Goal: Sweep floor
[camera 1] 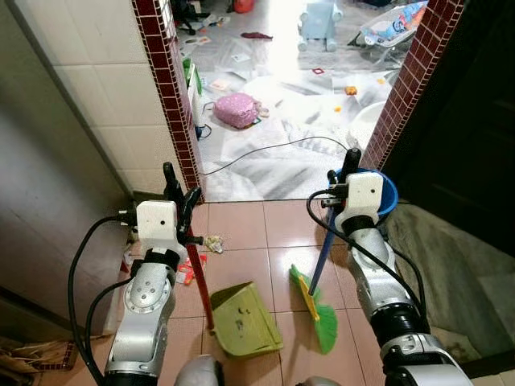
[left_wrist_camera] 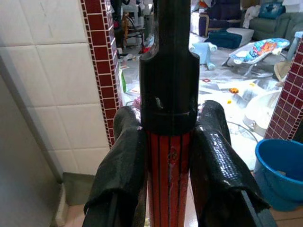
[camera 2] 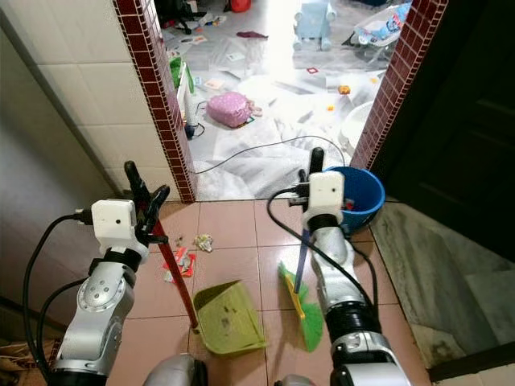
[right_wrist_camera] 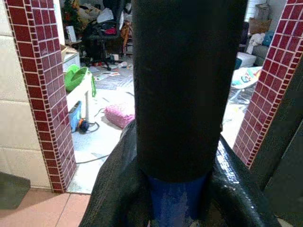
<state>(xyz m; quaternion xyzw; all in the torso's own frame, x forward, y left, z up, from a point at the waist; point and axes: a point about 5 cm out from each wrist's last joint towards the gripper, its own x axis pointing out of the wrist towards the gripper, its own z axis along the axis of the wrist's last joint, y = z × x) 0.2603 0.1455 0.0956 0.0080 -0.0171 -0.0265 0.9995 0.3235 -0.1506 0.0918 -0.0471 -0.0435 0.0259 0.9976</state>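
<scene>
Jaws of my left gripper [left_wrist_camera: 169, 156] pinched the dustpan handle [camera 1: 199, 277]; my right gripper [right_wrist_camera: 173, 189] clamped the broom handle [camera 1: 320, 261]; eye views showed litter [camera 1: 212, 243].

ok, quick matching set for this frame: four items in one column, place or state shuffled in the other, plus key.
Items
1. dustpan
2. broom
3. bucket
4. pink bag

Place or state
A. blue, by the right doorpost
B. handle held in the right pincer
C. in the room beyond the doorway
D. red handle held in the left pincer

Pairs: 1-D, 2-B, 3-A, 4-C
</scene>
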